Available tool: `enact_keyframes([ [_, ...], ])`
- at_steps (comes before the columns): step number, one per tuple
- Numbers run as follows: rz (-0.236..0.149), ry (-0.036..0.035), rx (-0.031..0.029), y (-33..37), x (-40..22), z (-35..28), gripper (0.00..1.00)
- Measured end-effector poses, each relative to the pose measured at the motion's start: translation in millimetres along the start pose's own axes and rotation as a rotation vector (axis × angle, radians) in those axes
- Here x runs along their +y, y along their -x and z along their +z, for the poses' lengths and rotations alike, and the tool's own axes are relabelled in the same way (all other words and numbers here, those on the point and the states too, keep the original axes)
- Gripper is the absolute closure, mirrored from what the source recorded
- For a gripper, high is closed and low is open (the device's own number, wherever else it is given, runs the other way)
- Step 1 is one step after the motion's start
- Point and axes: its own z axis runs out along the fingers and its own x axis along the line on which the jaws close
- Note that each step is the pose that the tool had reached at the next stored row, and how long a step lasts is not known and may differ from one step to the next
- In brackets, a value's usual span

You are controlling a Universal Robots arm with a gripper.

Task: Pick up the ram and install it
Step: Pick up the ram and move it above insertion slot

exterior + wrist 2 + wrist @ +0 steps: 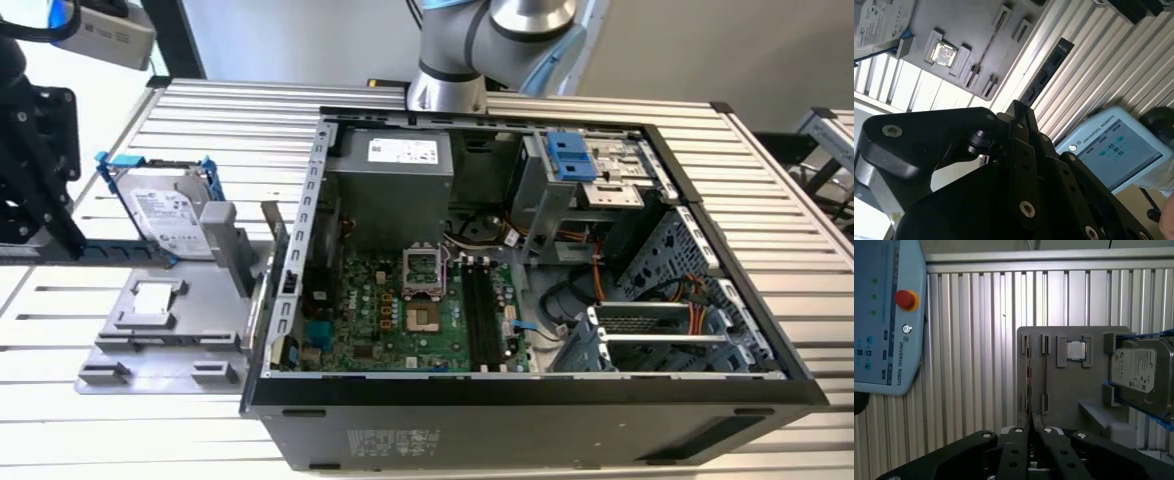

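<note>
Hovering closed on the ram, the tool (pixel 1033 431) holds it up clear of the grey holder (pixel 1074 390) with a labelled drive (pixel 1139 370).

High exterior view; both wrist views see tray (pixel 1074 390) (pixel 959 20) beyond jaws.

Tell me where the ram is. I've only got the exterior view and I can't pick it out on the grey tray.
Observer: In the first wrist view the ram stands on edge in the gripper's jaws, on the far side of the silver plate from the hard drive.
Operator: Is the gripper on it?
Observer: Yes. The gripper is apart from the tray, closed on the ram.
Operator: Anything nearby that I can't see?
Observer: A pendant with a red button, apart from the tray, on its ram side.
</note>
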Motion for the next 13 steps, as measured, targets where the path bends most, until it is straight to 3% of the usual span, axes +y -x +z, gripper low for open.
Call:
enact_keyframes([
  [13, -0.001, 0.0002, 0.0, 2.6, -55.7, -1.5, 1.0],
])
